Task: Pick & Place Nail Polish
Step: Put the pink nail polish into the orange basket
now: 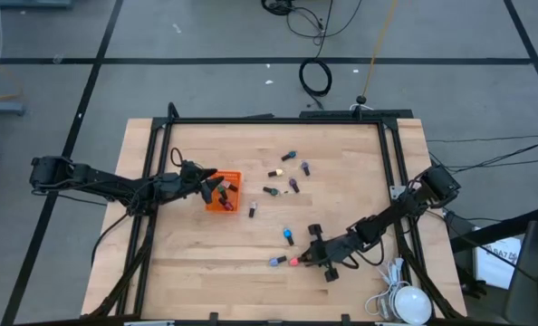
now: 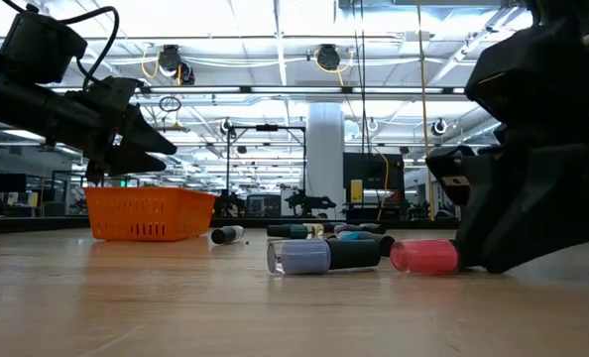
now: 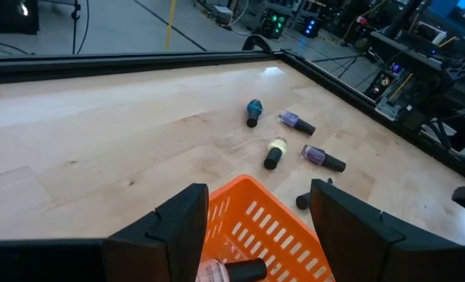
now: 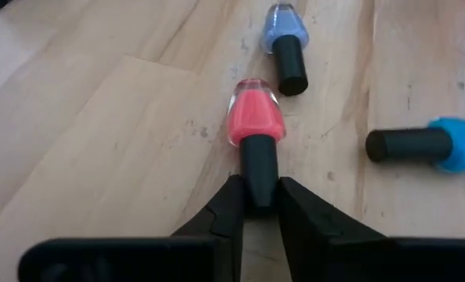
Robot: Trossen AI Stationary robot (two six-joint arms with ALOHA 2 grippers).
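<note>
Between right jaws: pink bottle (image 4: 255, 119) (cap tip hidden).

Tabletop (image 1: 196, 263) front-left is wide open, easy to pass. Middle's cluttered: loose bottles (image 1: 293, 185) scattered right of the basket (image 1: 222, 192). A lilac bottle (image 1: 277, 261) and blue one (image 1: 288, 236) crowd the pink bottle (image 1: 295, 261).

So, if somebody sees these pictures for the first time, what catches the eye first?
Probably the right hand at the table's front, shut on the dark cap of a pink nail polish bottle lying flat beside a pale blue bottle. Next, the orange basket at the table's left with the left hand open above it.
</note>
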